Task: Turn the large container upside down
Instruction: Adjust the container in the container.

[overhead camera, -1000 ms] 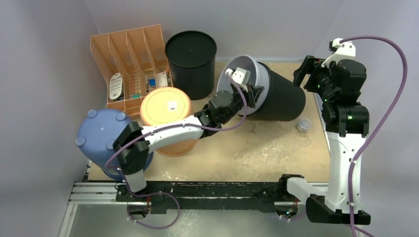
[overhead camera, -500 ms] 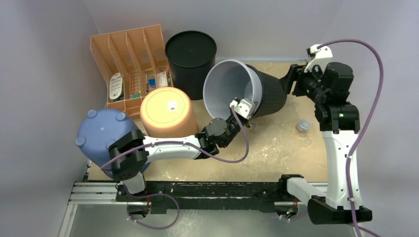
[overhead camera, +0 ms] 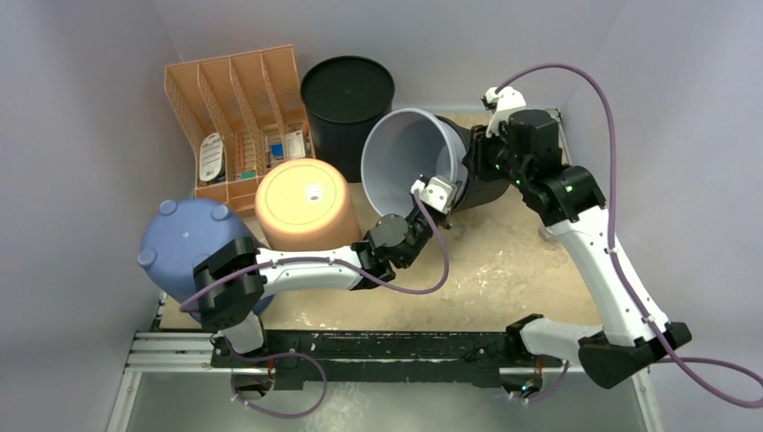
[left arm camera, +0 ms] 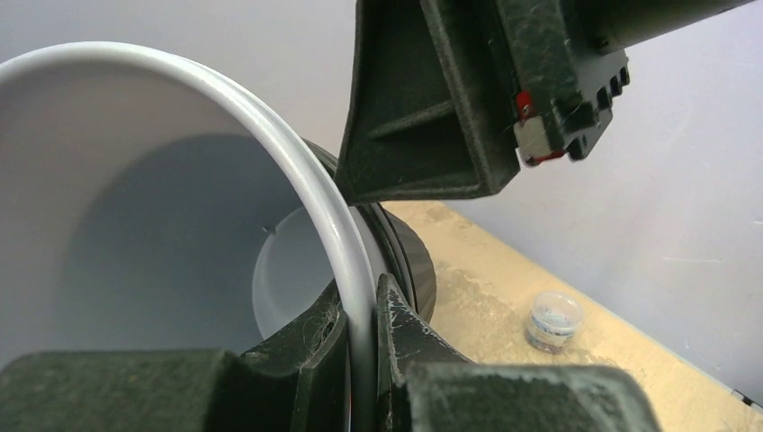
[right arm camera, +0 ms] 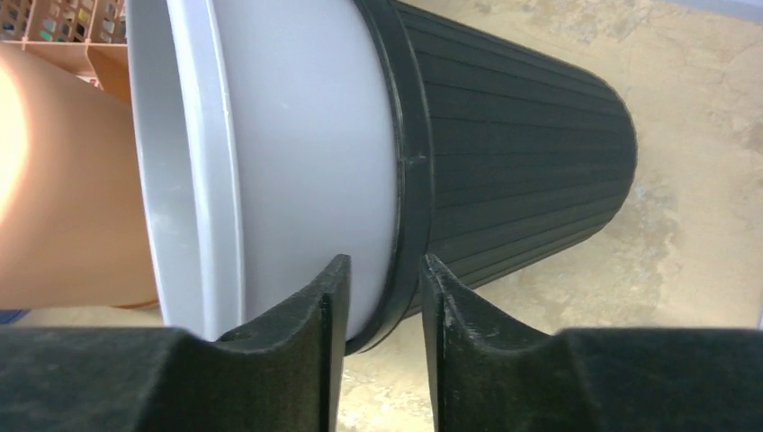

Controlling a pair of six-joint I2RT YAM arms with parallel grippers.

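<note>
Clamping large container (overhead camera: 405, 157) rim, left jaws; right jaws astride.

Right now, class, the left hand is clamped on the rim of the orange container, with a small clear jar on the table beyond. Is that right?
No. The left hand is clamped on the pale rim of the ribbed black bin, not the orange container; the left wrist view shows it. The jar is right.

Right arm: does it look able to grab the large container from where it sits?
Probably yes. The right end effector straddles the large container's black collar, jaws apart, with nothing else between them. The left end effector is shut on the white rim nearby, but clear of that spot.
</note>
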